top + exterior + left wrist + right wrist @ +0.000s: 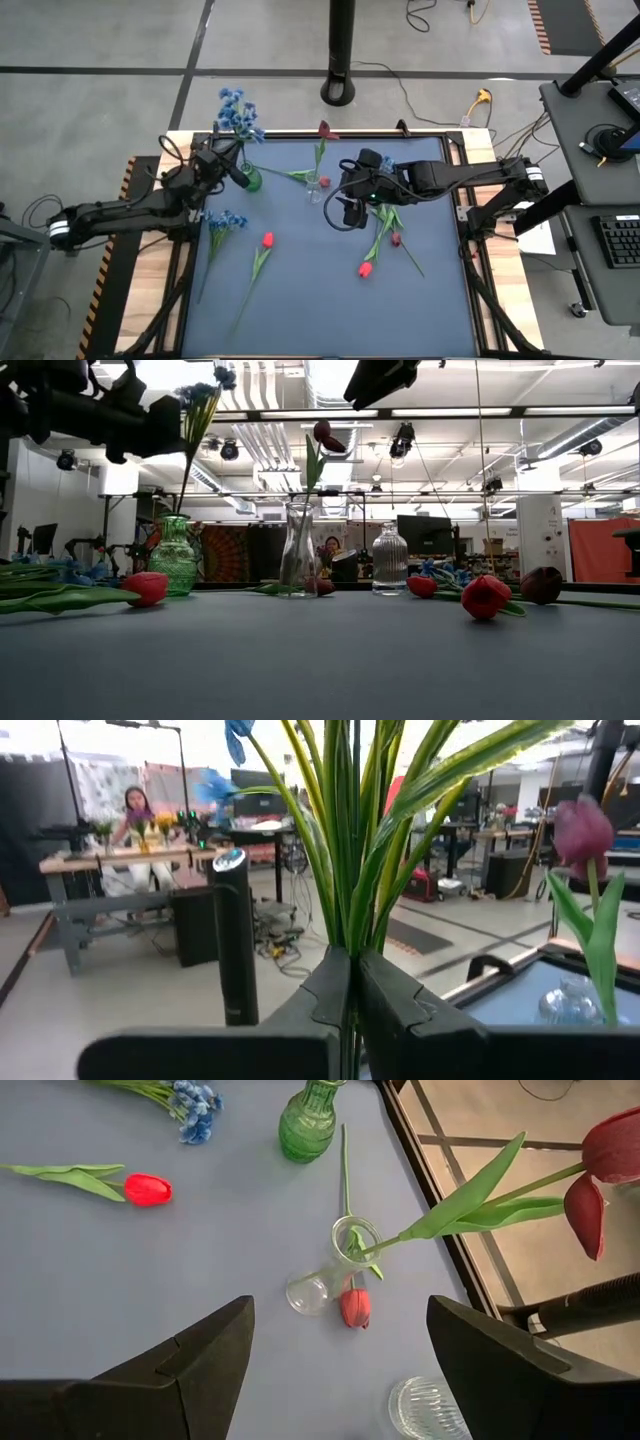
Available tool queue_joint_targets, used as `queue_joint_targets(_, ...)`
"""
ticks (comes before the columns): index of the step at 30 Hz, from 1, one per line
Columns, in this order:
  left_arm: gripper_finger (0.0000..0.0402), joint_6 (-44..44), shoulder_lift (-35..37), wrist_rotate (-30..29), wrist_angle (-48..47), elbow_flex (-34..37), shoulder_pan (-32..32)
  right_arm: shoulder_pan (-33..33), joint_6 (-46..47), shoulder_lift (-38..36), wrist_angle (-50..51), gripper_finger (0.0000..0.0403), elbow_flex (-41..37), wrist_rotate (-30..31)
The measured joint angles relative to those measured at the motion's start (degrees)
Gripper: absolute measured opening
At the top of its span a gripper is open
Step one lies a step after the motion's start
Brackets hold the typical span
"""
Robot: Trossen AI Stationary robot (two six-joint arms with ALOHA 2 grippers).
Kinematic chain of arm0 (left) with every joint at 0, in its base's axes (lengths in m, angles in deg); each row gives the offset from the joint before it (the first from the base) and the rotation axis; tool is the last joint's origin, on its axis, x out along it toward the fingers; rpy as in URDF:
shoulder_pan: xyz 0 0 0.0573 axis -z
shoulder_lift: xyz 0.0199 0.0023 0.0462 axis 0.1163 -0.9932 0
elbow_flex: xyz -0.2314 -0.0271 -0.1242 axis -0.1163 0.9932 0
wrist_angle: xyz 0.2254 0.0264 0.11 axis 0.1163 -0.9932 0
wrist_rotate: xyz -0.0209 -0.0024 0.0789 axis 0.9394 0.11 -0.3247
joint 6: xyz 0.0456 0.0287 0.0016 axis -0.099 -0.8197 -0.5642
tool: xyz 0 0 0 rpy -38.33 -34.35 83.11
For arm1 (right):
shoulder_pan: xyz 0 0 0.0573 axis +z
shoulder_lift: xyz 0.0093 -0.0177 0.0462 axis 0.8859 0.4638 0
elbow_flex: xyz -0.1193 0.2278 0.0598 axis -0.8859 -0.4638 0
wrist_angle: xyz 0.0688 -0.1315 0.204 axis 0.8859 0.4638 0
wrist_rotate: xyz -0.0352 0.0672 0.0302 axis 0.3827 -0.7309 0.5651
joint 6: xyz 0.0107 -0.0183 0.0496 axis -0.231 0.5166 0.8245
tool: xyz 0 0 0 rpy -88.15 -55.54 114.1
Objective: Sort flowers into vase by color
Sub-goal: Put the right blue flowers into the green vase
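Ribbed green glass vase (251,180) under left tool (352,1010) pinching thin stems (345,850)

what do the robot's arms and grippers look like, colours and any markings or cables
Both arms are black and jointed. The left arm has a white band near its base; the right arm carries looping black cable by its wrist. The right gripper has broad, dark, wedge-shaped fingers; the left gripper looks matte black too.

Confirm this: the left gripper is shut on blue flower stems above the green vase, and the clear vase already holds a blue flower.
One thing is wrong: the clear vase holds a red flower, not a blue one, as the low view shows. The rest stands: the left gripper is shut on blue flower stems above the green vase.
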Motion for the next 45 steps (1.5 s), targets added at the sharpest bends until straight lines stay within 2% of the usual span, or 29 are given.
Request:
queue_joint_targets(12,0.0005,4.1,-0.2,-0.1,-3.5,0.0,0.0,0.0,0.1,0.0,0.0,0.0288,0.0,0.0)
queue_joint_targets(29,0.0098,7.7,3.1,0.1,-11.3,0.0,0.2,0.0,0.7,0.0,0.0,0.0288,0.0,-0.1)
queue_joint_targets(34,0.0113,8.3,5.9,0.2,-20.5,-3.2,0.2,0.0,0.8,-0.1,0.2,0.0288,0.0,-0.1)
queue_joint_targets(45,0.0117,15.0,7.5,0.2,-51.1,-17.0,0.2,0.0,0.7,-0.2,0.3,0.0288,0.0,-0.1)
